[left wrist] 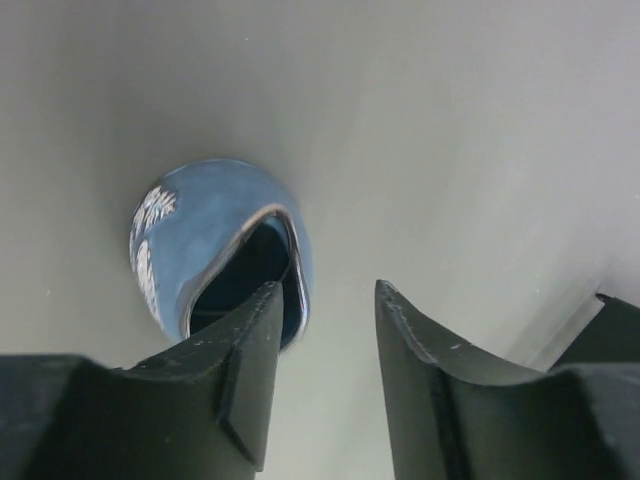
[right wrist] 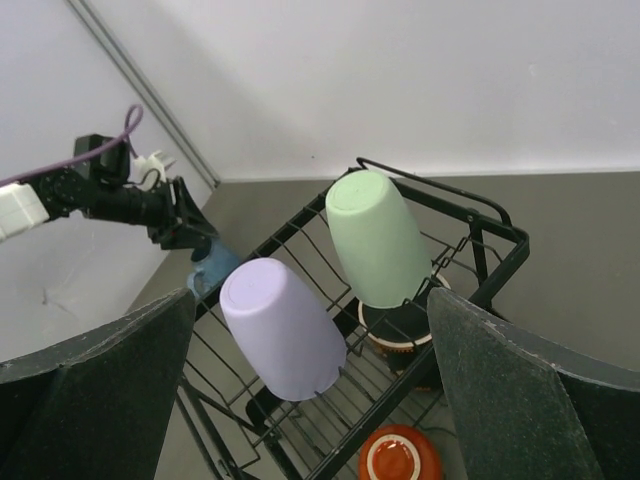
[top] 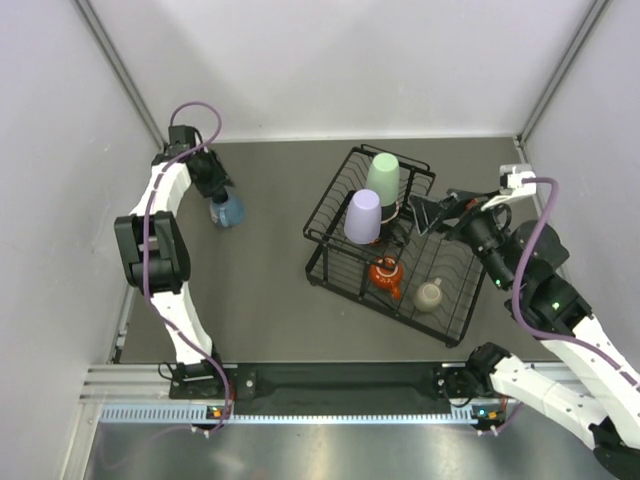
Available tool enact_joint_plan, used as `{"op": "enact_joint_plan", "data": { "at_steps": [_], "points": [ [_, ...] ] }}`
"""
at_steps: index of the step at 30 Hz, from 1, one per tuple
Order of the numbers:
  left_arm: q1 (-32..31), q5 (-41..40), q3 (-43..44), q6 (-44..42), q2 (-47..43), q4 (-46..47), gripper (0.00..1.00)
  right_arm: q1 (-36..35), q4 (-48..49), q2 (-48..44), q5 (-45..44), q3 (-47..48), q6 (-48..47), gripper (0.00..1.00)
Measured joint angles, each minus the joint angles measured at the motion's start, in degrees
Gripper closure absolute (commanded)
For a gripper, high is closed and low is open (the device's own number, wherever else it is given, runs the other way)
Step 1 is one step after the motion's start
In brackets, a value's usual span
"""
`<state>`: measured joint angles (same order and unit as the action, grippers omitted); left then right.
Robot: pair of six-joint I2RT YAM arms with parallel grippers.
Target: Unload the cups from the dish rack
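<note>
The black wire dish rack holds the mint-green tumbler and the lavender tumbler upside down on its upper tier. The orange cup and the beige mug sit lower down. The red patterned mug shows partly under the mint tumbler. The blue mug stands on the table at the far left. My left gripper is open just above it, and its left finger overlaps the mug's rim. My right gripper is wide open above the rack's far right side, facing the lavender tumbler.
The rack stands at an angle on the dark table. White walls enclose the table on the left, back and right. The blue mug stands close to the left wall. A metal rail runs along the near edge.
</note>
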<state>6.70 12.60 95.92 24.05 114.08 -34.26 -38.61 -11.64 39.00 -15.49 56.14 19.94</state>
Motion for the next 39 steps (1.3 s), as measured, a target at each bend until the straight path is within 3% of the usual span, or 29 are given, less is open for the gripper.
{"op": "enact_joint_plan", "data": {
  "at_steps": [4, 6, 8, 19, 28, 39],
  "points": [
    [0.0, -0.3, 0.0, 0.2, -3.2, -0.9, 0.46, 0.0, -1.6, 3.2, 0.0, 1.7, 0.5, 0.00],
    [0.0, -0.2, 0.0, 0.3, -6.0, -0.9, 0.17, 0.0, -2.9, 5.5, -0.7, 3.4, 0.9, 0.00],
    [0.0, 0.3, -0.1, 1.4, -9.3, -0.8, 0.01, 0.0, -3.2, 7.5, -1.6, 4.4, 1.2, 0.00],
    [-1.2, 7.7, -12.6, 4.8, -32.3, 6.2, 0.01, 0.0, -8.2, 12.8, 2.9, 9.2, -5.2, 0.00],
    [-6.4, 17.1, -24.0, 8.5, -40.9, 8.8, 0.01, 0.0, -8.4, 19.4, 18.1, 12.0, -7.3, 0.00],
    [-6.6, 22.1, -29.7, 11.6, -51.5, 13.1, 0.02, -1.2, -9.1, 26.4, 18.8, 12.6, -7.1, 0.03]
  ]
}}
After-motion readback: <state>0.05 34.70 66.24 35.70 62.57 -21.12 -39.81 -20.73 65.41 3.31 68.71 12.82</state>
